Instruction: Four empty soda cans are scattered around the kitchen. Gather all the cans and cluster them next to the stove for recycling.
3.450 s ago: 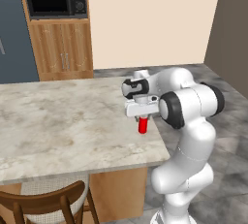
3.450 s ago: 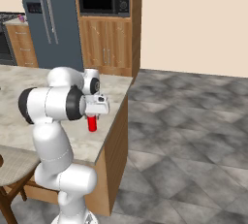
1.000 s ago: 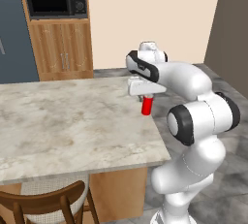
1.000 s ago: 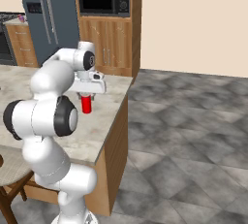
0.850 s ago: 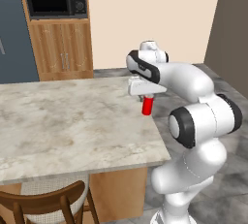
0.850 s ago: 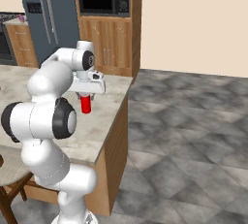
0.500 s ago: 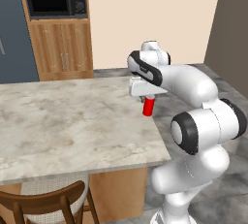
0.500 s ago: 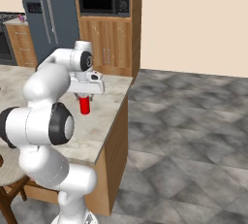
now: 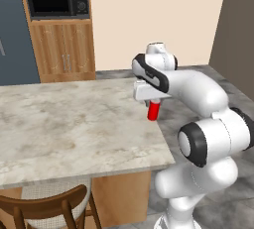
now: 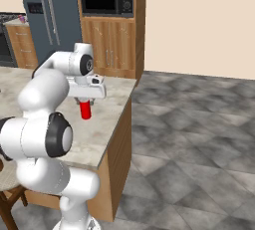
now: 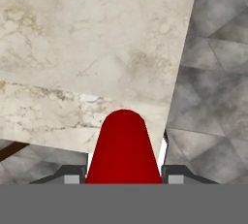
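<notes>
I am squeezing my gripper [image 11: 124, 182] tight on the red soda can [image 9: 154, 110], holding it up over the corner of the stone counter [image 9: 64, 124]. I am thinking this can is not by the stove yet, and more cans are waiting.

A marble counter [image 9: 64, 124] on a wooden base is seen, its top bare; a chair [image 9: 47, 208] is tucked under its near edge, and a grey tiled floor [image 10: 199, 139] lies beside it
</notes>
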